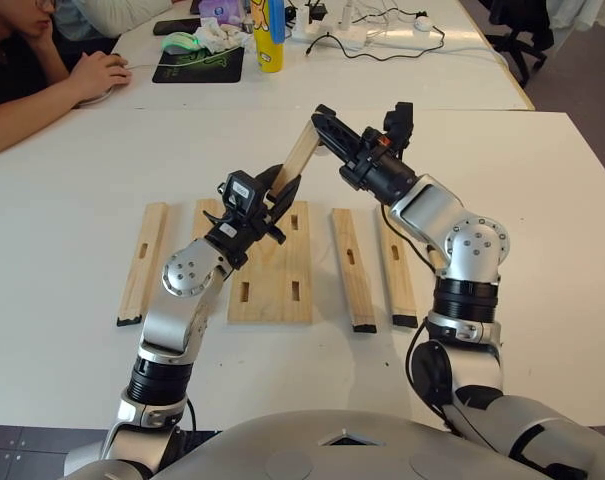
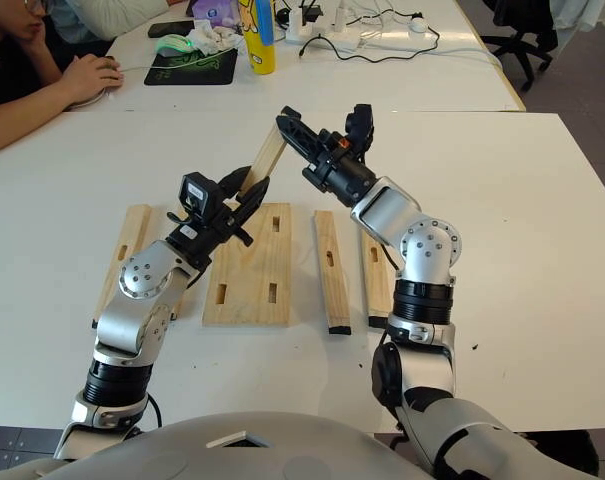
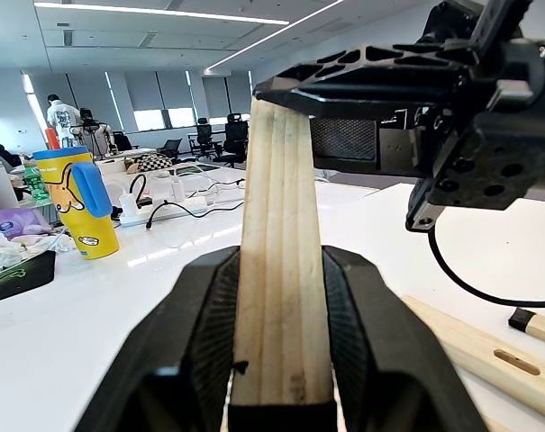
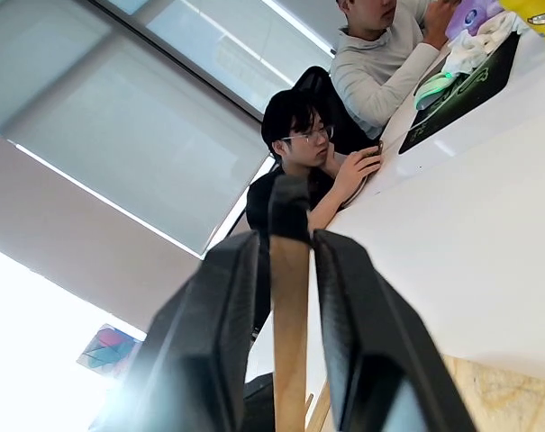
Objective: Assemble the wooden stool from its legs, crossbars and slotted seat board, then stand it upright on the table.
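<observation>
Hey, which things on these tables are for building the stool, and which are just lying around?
For the job:
- wooden piece, clamped by left gripper and right gripper
- slotted seat board
- left plank
- inner right plank
- outer right plank

Lying about, on the far table:
- yellow bottle
- mouse pad
- power strip

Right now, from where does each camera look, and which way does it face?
Left eye view: on the head, facing forward and down at the table; both arms show, left gripper and right gripper gripping one wooden bar.
Right eye view: beside it; same scene.
Left wrist view: left wrist, looking along its fingers up the bar to the right gripper.
Right wrist view: right wrist, looking between its fingers along the same bar.
</observation>
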### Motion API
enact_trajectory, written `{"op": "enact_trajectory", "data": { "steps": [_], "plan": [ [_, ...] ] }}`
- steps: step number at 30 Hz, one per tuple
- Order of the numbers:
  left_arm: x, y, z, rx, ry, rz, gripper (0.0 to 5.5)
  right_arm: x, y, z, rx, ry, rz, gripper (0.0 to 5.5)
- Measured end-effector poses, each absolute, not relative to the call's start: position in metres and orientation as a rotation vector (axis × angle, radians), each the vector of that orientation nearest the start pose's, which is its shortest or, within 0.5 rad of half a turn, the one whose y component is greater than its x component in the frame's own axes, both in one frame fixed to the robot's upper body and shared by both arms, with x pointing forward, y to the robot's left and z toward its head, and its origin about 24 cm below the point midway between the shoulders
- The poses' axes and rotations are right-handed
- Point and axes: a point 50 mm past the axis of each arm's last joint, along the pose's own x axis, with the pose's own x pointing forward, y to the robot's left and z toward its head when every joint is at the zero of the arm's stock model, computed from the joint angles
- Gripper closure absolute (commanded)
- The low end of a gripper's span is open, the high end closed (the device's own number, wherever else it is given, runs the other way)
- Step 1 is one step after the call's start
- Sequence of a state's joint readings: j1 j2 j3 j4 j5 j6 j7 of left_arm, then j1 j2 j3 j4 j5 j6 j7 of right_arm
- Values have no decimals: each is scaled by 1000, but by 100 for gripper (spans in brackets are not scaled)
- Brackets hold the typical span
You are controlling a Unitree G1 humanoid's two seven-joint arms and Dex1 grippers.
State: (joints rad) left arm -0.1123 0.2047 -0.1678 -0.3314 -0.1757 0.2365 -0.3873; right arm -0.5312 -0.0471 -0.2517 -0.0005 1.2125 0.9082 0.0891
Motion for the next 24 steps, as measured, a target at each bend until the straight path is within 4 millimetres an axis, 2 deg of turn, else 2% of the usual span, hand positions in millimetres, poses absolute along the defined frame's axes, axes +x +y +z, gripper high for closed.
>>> {"op": "enact_trajectory", "data": {
  "steps": [12, 13, 19, 21, 24],
  "plan": [
    [252, 108, 118, 62, -157, -648, 418, 309, -102, 158, 1006, 229, 803, 507],
    [252, 108, 118, 61, -157, -650, 382, 309, -102, 158, 1006, 228, 803, 507],
    [254, 113, 119, 40, -156, -627, 309, 310, -107, 162, 1012, 190, 786, 507],
    [254, 118, 119, 29, -152, -606, 301, 311, -113, 165, 1015, 159, 766, 507],
    [256, 138, 122, -23, -151, -508, 301, 312, -137, 171, 956, 69, 660, 507]
  ]
}}
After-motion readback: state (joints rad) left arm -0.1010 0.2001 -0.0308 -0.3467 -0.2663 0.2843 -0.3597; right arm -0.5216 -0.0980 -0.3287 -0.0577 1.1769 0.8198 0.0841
